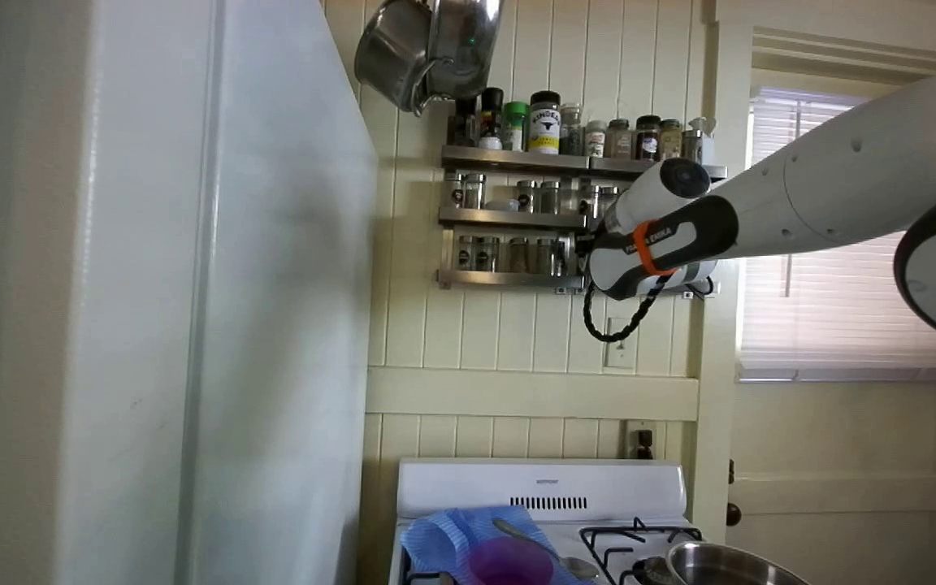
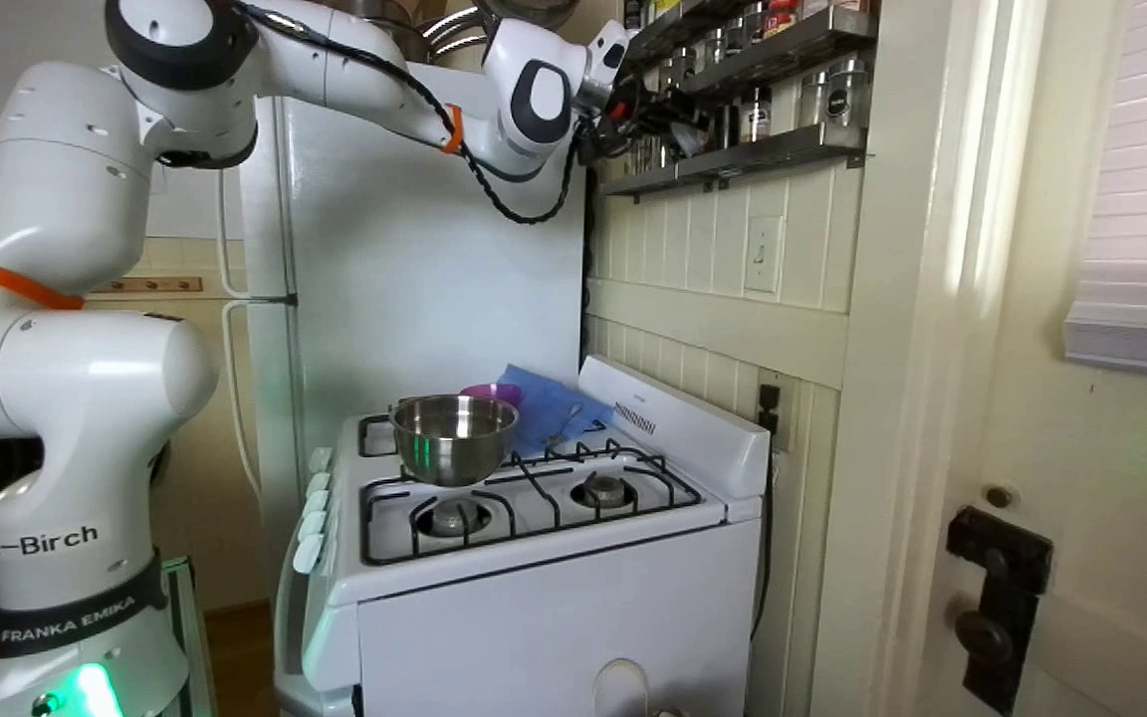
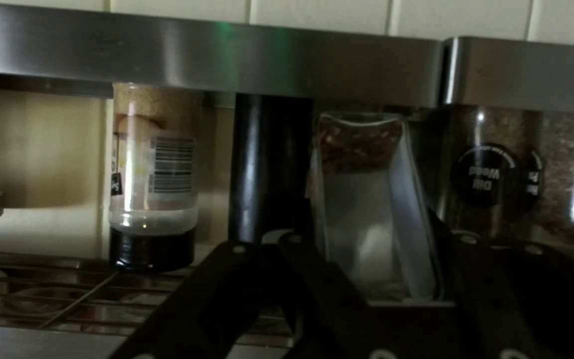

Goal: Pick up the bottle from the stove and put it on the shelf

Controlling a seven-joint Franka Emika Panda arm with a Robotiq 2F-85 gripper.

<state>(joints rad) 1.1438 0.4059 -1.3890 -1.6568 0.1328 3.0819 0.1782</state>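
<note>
In the wrist view, which stands upside down, my gripper [image 3: 374,224] is shut on a clear, pale squarish bottle [image 3: 366,214] with reddish-brown contents at its base. The bottle is at the shelf's lowest tier, its base close to the front rail [image 3: 192,52]; I cannot tell whether it touches the shelf. In an exterior view the gripper [image 2: 648,115] reaches in above the shelf's lowest rail [image 2: 743,157], the bottle [image 2: 688,137] small and tilted. In an exterior view the arm hides the gripper and bottle beside the shelf [image 1: 513,279]. The white stove [image 2: 554,617] stands below.
A black cylinder [image 3: 272,169] and a barcoded jar [image 3: 155,174] stand on one side of the bottle, a Dill Weed jar [image 3: 481,174] on the other. Pots [image 1: 395,53] hang above. The stove holds a steel pot [image 2: 454,448], a purple bowl [image 1: 510,561] and a blue cloth [image 1: 435,540].
</note>
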